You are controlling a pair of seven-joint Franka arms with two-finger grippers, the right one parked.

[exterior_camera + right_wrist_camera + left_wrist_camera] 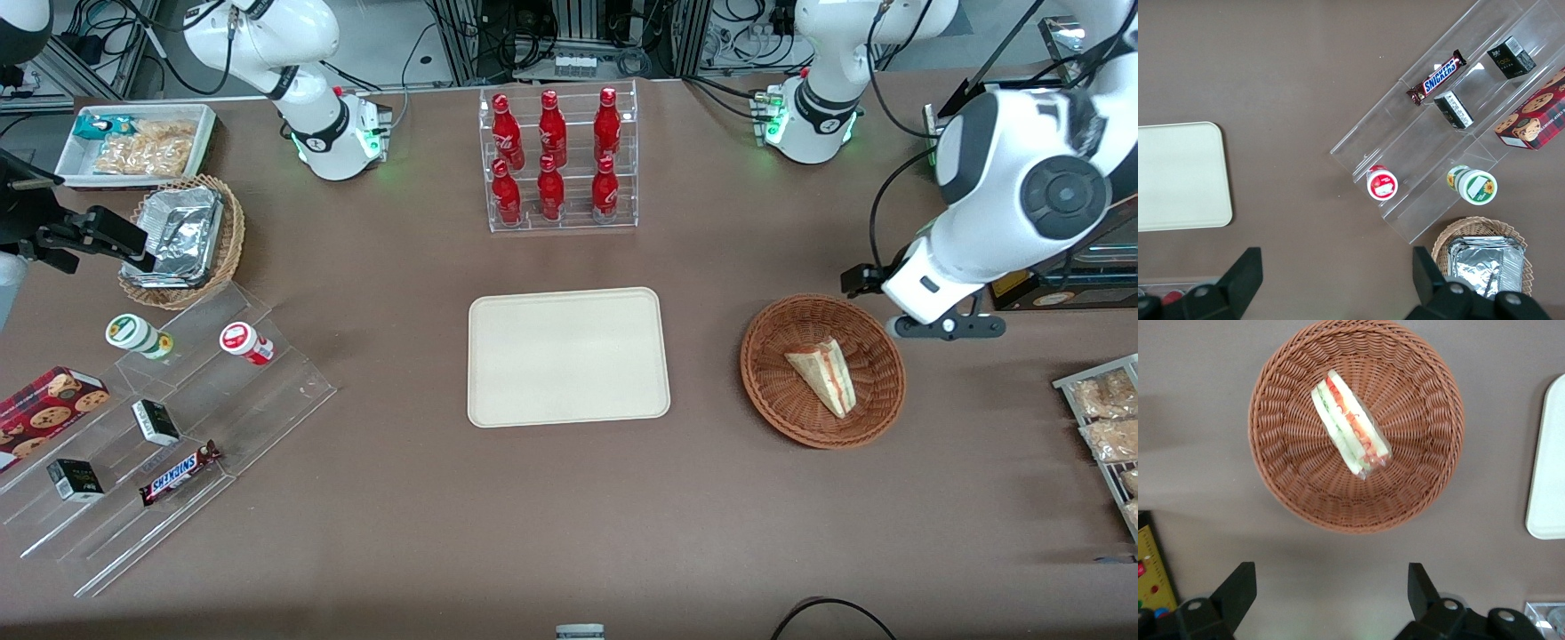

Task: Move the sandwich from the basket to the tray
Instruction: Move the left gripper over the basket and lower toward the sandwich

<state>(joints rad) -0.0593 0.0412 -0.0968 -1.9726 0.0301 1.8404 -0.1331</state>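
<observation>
The sandwich (pixel 824 373), a pale bread wedge with red and green filling in clear wrap, lies in the round reddish-brown wicker basket (pixel 773 391). In the left wrist view the sandwich (pixel 1350 425) lies near the middle of the basket (pixel 1291 487). The cream-beige tray (pixel 569 357) lies flat and bare at the table's middle; its corner shows in the left wrist view (pixel 1546 480). My left gripper (pixel 916 307) hovers above the table just past the basket's rim, farther from the front camera than the sandwich. The gripper (pixel 1331 587) is open and empty, with dark fingers (pixel 1238 587) wide apart.
A clear rack of red bottles (pixel 558 160) stands farther from the front camera than the tray. Toward the parked arm's end are a clear stepped shelf with snacks (pixel 160 427), a tan basket with foil trays (pixel 182 240) and a white bin (pixel 133 142). A wire rack of packets (pixel 1107 427) lies toward the working arm's end.
</observation>
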